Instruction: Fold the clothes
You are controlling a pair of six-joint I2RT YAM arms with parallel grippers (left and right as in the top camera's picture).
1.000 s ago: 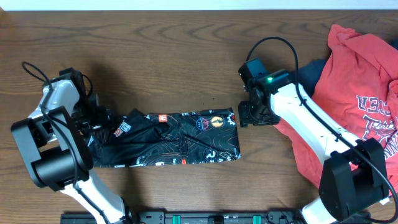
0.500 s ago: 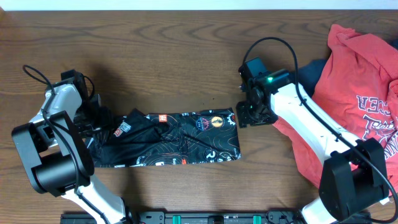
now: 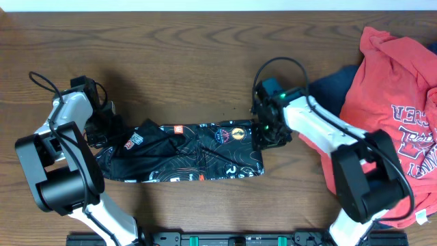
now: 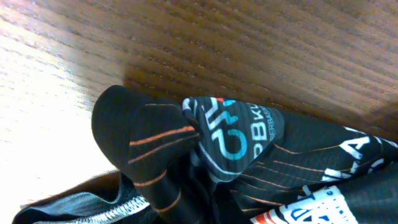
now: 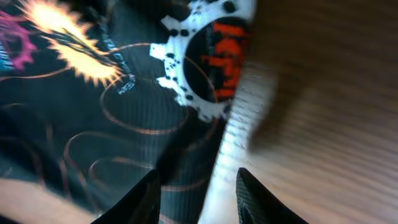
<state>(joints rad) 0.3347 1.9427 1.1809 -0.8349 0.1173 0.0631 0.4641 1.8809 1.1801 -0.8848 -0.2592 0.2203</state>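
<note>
The black shirt [image 3: 184,154] with thin orange lines and colourful logos lies as a long folded strip in the middle of the table. My left gripper [image 3: 109,130] sits on its left end, shut on bunched fabric. In the left wrist view that cloth [image 4: 186,155] fills the lower frame and hides the fingers. My right gripper [image 3: 263,137] stands at the strip's right edge. Its jaws [image 5: 198,199] are open, and the shirt's edge [image 5: 186,93] runs between the two fingertips [image 5: 140,199].
A red tee with white lettering [image 3: 396,102] lies crumpled at the right, over a navy garment [image 3: 334,85]. The right arm reaches across the tee's left side. Bare wooden table [image 3: 191,61] stretches behind the shirt.
The left gripper has shut on the shirt's left end. The right gripper has moved left onto the shirt's right edge, and its jaws have narrowed.
</note>
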